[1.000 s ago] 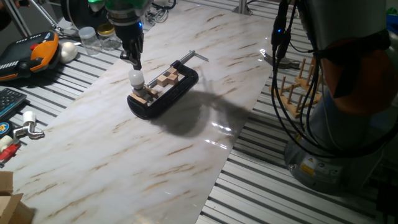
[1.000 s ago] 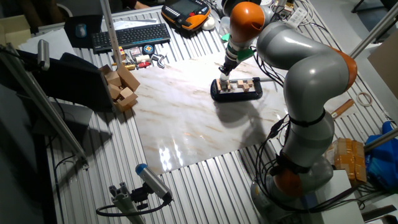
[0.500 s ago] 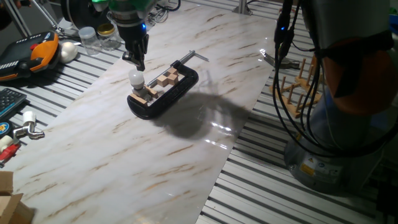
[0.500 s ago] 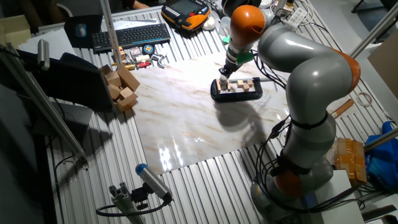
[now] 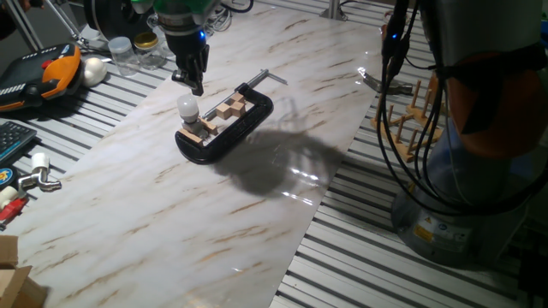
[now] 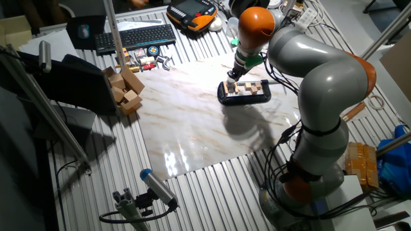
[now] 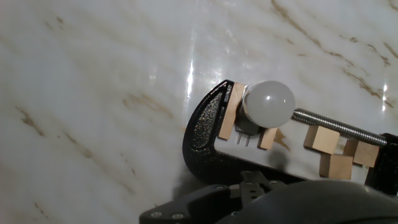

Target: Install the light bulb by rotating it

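Your claw (image 5: pixel 196 85) hangs just above the light bulb (image 5: pixel 187 107), clear of it and holding nothing; its fingers look nearly together, but you cannot tell for sure how far apart they stand. Below the claw, the light bulb stands upright between small wooden blocks (image 7: pixel 231 112) at one end of the black clamp (image 5: pixel 224 128), which lies on the marbled counter (image 5: pixel 171 205). In the hand view the bulb sits just ahead of the claw, with the clamp's threaded screw (image 7: pixel 339 128) running off beside it.
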Robot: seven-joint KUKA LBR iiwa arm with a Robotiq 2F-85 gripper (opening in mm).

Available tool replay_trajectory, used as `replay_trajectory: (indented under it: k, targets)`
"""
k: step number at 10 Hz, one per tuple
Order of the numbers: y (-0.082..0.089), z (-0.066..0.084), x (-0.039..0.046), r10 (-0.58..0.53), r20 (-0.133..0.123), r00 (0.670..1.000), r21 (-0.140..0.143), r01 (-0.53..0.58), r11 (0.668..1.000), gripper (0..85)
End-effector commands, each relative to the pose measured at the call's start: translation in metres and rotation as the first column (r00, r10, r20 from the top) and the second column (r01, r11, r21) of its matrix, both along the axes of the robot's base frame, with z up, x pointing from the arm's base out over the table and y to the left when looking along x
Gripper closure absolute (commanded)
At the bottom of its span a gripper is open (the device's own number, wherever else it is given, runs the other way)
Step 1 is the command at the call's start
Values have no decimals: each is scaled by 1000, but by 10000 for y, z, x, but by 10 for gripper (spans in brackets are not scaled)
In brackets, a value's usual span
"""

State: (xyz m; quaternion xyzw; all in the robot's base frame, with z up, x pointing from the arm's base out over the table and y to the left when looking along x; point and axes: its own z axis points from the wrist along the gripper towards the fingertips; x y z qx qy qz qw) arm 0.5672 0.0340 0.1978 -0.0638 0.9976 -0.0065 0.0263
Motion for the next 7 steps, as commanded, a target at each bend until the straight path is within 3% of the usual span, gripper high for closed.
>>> replay_trajectory:
  k: [1, 7]
  targets:
    - [0, 1, -1, -3, 1, 1000, 5, 3, 1000, 850]
    - [-2, -5, 11, -4, 12, 1000, -1, 4, 1000, 850]
